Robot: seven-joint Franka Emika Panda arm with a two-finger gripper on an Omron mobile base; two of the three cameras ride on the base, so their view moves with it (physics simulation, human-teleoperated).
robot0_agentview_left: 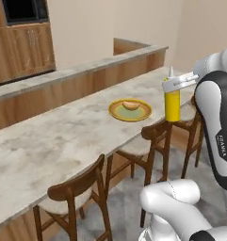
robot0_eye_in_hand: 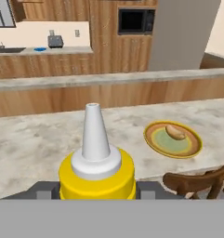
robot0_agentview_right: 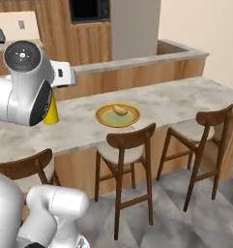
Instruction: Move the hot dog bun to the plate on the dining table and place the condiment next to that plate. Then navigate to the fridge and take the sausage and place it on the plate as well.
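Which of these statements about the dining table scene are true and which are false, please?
1. The hot dog bun lies on the plate. True.
2. The condiment lies on its side. False: it is upright, nozzle up.
3. The gripper has its jaws closed on the condiment. True.
4. The plate sits on the higher ledge. False: it sits on the dining table.
5. A sausage lies on the plate. False: it holds just the bun.
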